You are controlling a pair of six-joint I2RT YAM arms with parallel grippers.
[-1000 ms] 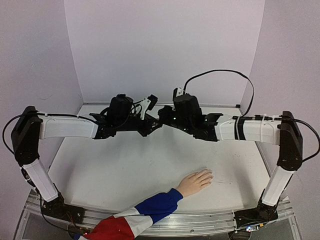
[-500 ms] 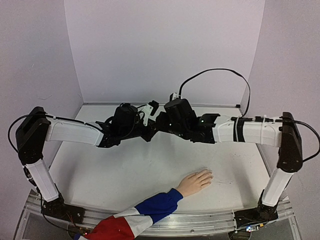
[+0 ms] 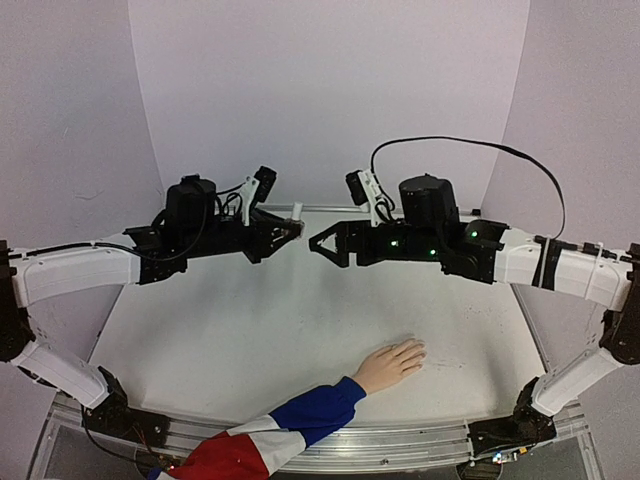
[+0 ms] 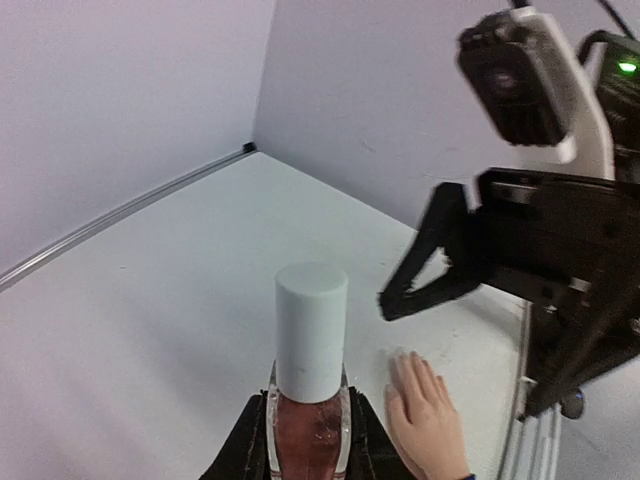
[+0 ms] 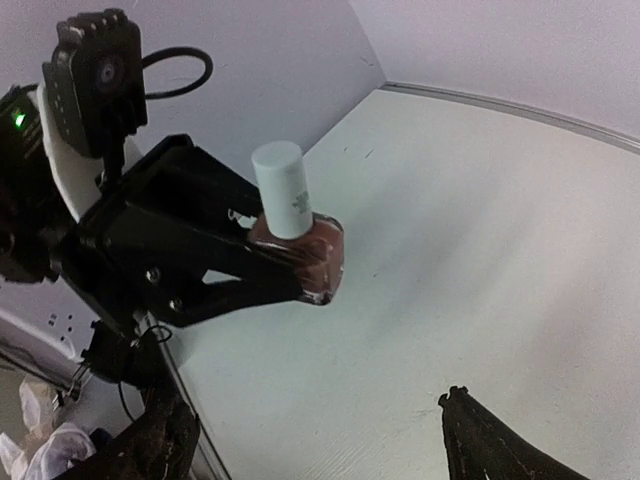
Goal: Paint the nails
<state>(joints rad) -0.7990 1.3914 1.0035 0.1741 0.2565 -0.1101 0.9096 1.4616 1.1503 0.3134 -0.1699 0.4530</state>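
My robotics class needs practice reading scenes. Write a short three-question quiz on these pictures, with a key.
1. True or false: the right gripper grips the polish bottle.
2. The bottle's white cap is: A) on the bottle, B) on the table, C) in the right gripper.
3. Where does the sleeved hand lie?
Key: 1. False; the left gripper is shut on it, and the right one is open. 2. A. 3. Flat on the table, by the edge nearest the arm bases, apart from both grippers.

Bottle (image 4: 310, 345) in left gripper (image 3: 292, 231) jaws, above table (image 3: 220, 330); right gripper (image 3: 322, 243) opposite, apart; hand (image 3: 392, 364) on table, near edge.
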